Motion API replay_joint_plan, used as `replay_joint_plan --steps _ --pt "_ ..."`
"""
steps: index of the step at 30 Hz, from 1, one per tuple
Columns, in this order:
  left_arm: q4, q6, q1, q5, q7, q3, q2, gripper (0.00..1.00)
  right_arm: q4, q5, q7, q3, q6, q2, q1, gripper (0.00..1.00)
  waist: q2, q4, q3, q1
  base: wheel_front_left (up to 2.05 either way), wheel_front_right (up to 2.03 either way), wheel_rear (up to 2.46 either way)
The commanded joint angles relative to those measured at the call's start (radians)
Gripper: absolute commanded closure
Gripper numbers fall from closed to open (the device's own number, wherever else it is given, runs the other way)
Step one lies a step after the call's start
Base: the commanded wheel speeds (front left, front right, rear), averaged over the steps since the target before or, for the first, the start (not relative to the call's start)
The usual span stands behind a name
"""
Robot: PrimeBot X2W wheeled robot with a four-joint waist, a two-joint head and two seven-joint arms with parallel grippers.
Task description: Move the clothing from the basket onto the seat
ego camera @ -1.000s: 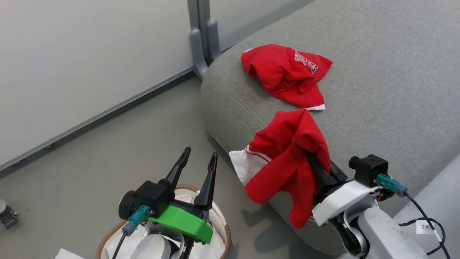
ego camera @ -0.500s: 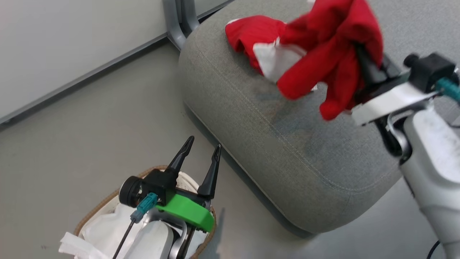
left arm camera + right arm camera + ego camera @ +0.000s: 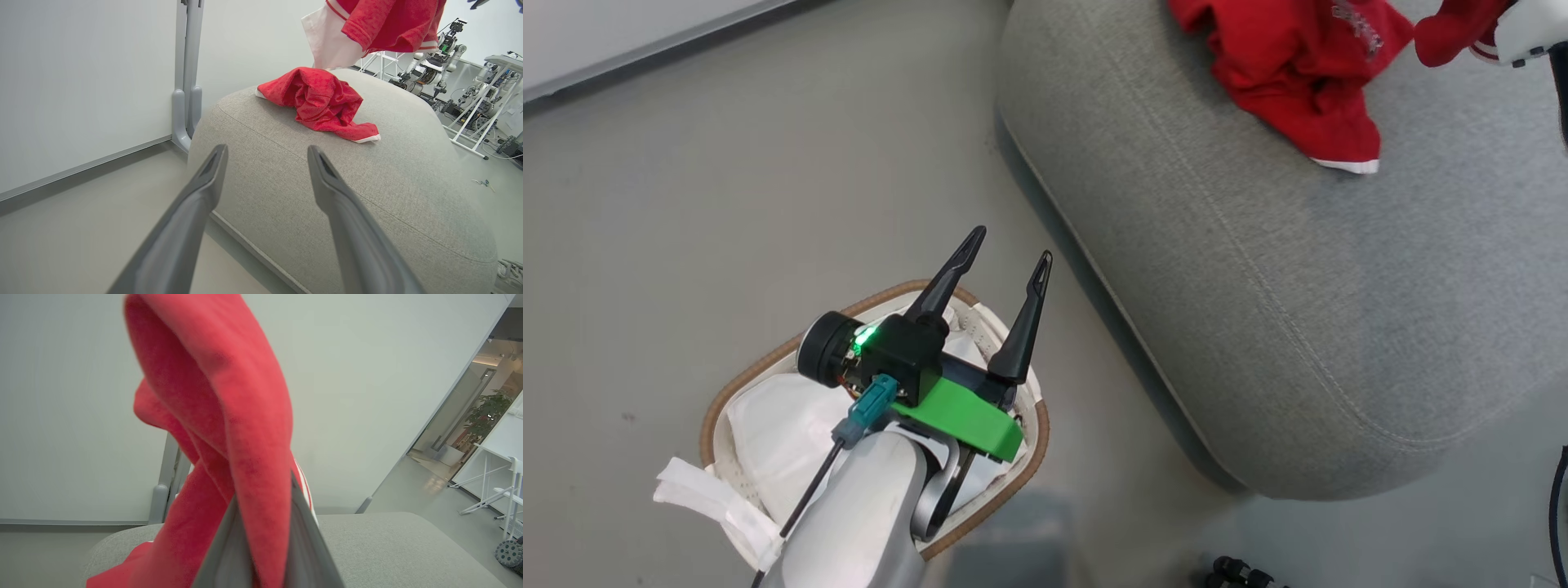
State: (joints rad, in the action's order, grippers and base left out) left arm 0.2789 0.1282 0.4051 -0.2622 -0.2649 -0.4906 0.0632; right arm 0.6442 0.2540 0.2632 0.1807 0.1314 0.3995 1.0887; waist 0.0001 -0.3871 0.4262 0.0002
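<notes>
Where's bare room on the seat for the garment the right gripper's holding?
Free: near half of the seat, from the white hem of the lying garment down to the stitched seam and rounded front edge. Crowded: the far corner, where that garment lies and the right gripper holds the second garment aloft beside it.

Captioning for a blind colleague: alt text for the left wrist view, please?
A crumpled red garment lies on the grey sofa cushion; a second red garment hangs above it. The open left gripper points toward the cushion.
</notes>
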Motion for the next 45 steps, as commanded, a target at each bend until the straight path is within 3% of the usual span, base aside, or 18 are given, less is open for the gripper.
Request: replay_joint_plan --steps 1,8,12,14,15,16,28,38,45 --pt "-0.006 0.004 0.027 0.003 0.001 -0.002 0.003 0.0 0.036 -0.011 0.002 -0.014 -0.001 0.007 0.014 1.0 -0.0001 0.111 0.107 -0.0002 0.0 0.0 0.0" --pt "-0.014 0.004 0.056 0.009 0.001 0.005 -0.004 0.0 0.246 -0.009 0.002 -0.099 -0.001 -0.026 -0.015 1.0 -0.0001 0.19 0.18 -0.0002 0.0 0.0 0.0" --pt "-0.016 0.004 0.055 0.015 0.001 0.018 -0.006 0.0 0.295 -0.019 0.002 -0.143 -0.001 -0.045 -0.051 1.0 -0.0001 0.207 0.195 -0.0002 0.0 0.0 0.0" --pt "-0.015 0.004 0.049 0.015 0.001 0.025 -0.006 0.0 0.285 -0.024 0.002 -0.162 -0.001 -0.055 -0.078 0.54 -0.0001 0.207 0.193 -0.0002 0.0 0.0 0.0" --pt "-0.014 0.004 0.045 0.013 0.001 0.028 -0.006 0.0 0.279 -0.028 0.002 -0.169 -0.001 -0.059 -0.092 0.06 -0.0001 0.206 0.189 -0.0002 0.0 0.0 0.0" --pt "-0.01 0.004 0.04 0.012 0.001 0.032 -0.007 0.0 0.269 -0.028 0.002 -0.181 -0.001 -0.066 -0.11 0.0 -0.0001 0.204 0.182 -0.0002 0.0 0.0 0.0" --pt "0.008 0.004 -0.035 0.012 0.001 0.132 -0.011 0.0 0.07 -0.001 0.001 -0.233 -0.001 -0.114 -0.352 0.0 -0.0001 0.178 0.02 -0.0002 0.0 0.0 0.0" --pt "0.013 0.003 -0.154 0.032 0.001 0.311 -0.01 0.0 -0.086 0.047 0.001 -0.137 -0.001 -0.163 -0.563 0.0 -0.0001 0.196 -0.133 -0.0002 0.0 0.0 0.0" --pt "0.033 -0.036 -0.238 0.063 0.001 0.423 -0.011 0.0 -0.154 0.055 0.001 -0.093 -0.001 -0.227 -0.641 0.0 -0.0001 0.254 -0.219 -0.0002 0.0 0.0 0.0"
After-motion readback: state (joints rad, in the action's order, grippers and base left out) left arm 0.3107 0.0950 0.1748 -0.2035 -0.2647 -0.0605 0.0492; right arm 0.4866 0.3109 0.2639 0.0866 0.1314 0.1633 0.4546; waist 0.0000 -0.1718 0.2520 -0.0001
